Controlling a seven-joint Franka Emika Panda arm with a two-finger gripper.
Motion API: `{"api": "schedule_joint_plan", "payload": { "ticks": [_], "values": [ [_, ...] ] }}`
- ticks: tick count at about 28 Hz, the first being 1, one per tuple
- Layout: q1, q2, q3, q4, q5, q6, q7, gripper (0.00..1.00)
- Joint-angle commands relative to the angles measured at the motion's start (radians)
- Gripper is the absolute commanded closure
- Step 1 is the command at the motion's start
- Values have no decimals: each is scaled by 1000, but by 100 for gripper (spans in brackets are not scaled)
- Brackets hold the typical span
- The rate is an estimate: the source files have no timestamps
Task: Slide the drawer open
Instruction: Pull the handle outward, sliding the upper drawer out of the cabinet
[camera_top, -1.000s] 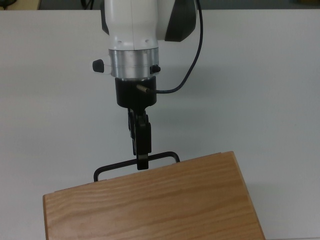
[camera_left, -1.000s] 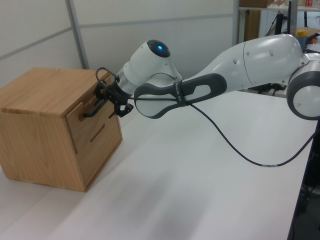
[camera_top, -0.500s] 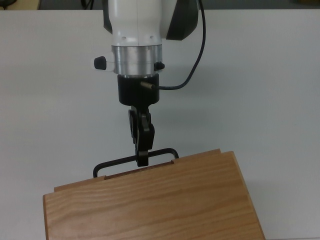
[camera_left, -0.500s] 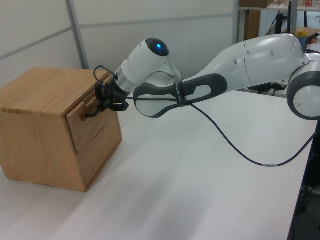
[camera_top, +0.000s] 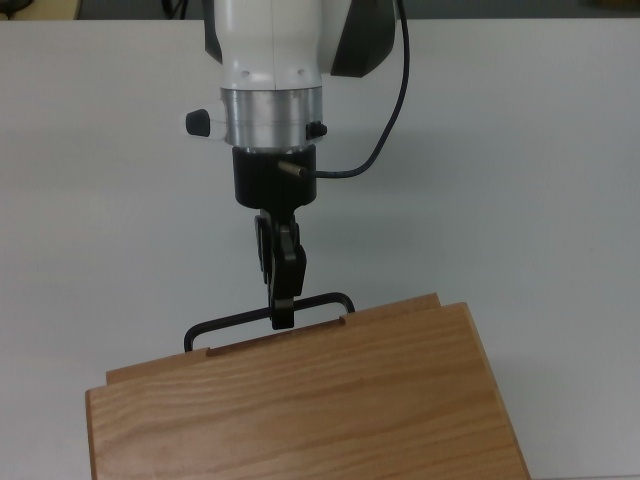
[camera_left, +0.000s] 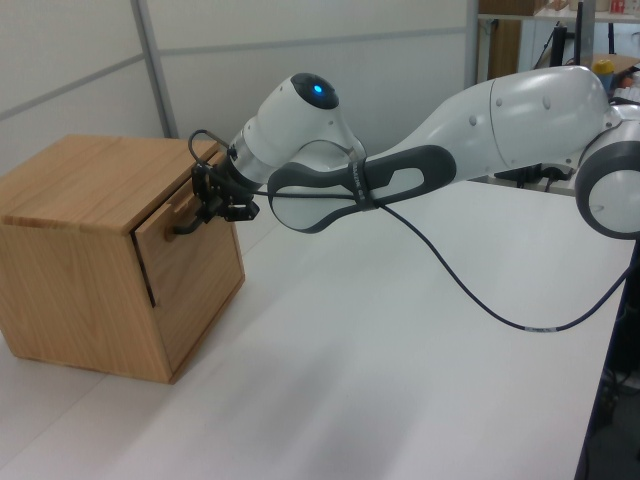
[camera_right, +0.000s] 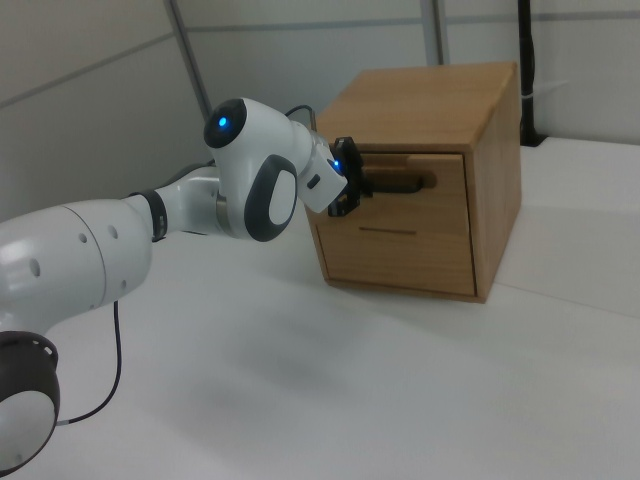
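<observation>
Drawer (camera_top: 270, 345) slightly out, handle (camera_top: 225, 322) crosswise, facing arm (camera_left: 450, 140).

One wooden cabinet (camera_left: 75, 280), two drawers (camera_top: 270, 344), one black handle (camera_top: 225, 322), one robot arm (camera_left: 480, 140), one white table (camera_left: 420, 380)

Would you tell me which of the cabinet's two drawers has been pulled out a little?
The upper drawer, whose black handle sits at the gripper. Its front stands slightly proud of the cabinet; the lower drawer sits flush.
</observation>
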Motion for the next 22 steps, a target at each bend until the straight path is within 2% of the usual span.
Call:
{"api": "schedule_joint_plan", "payload": {
  "ticks": [1,6,12,22],
  "values": [
    [-18,-82,1,-46,-24,-127,-25,100],
    [-29,-104,3,-52,-24,-231,-32,100],
    [-32,-142,3,-55,-18,-441,-65,100],
    [-52,-168,3,-56,-9,-566,-95,100]
  ]
}}
